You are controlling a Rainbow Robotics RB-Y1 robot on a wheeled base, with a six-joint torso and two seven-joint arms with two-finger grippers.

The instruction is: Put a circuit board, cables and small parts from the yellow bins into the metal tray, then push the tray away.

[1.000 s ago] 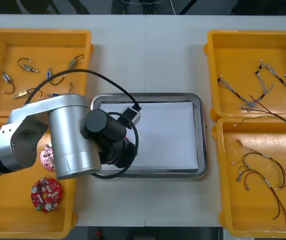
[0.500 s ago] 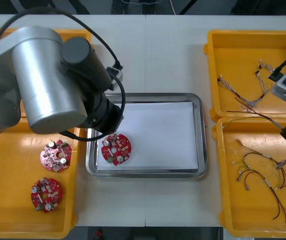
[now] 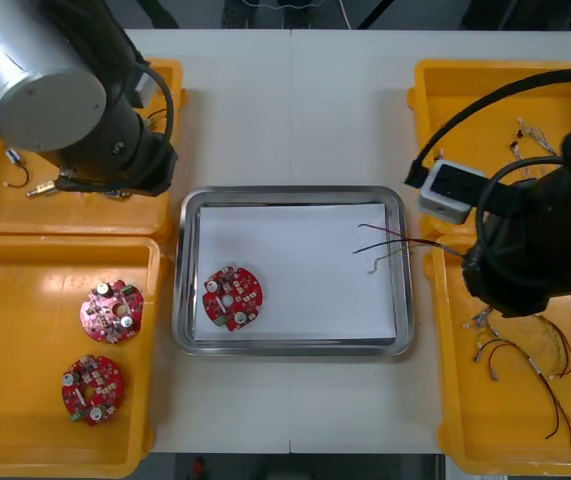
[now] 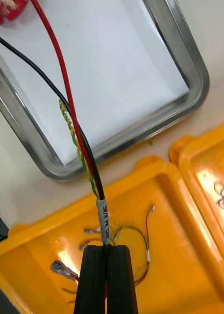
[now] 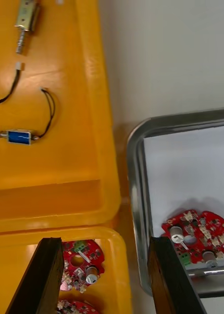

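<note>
The right tool (image 4: 107, 247) is grasping a cable (image 4: 72, 122), its black fingers clenched on the bundle just below a white label. It is hanging above the near right bin (image 3: 505, 462), close to that bin's corner nearest the metal tray (image 3: 290, 191). The cable, a bundle of red, black and twisted yellow-green strands, is running from the fingers across the bin's edge and the tray's rim, and its free ends are reaching over the right side of the tray's white inside; whether they are touching that surface cannot be told. Loose wires (image 4: 136, 235) are lying in the bin beneath the fingers. A round red circuit board (image 3: 232, 297) is lying flat inside the tray, near its near left corner. The left tool (image 5: 104, 241) is hovering released, its fingers standing well apart with nothing between them, over the spot where the far left bin (image 5: 58, 162), the near left bin (image 3: 25, 450) and the tray's left rim are sitting close together on the counter (image 3: 295, 110). Small metal parts (image 5: 19, 136) with short black leads are lying in the far left bin, and two more boards (image 3: 111, 310) are resting in the near left bin.
</note>
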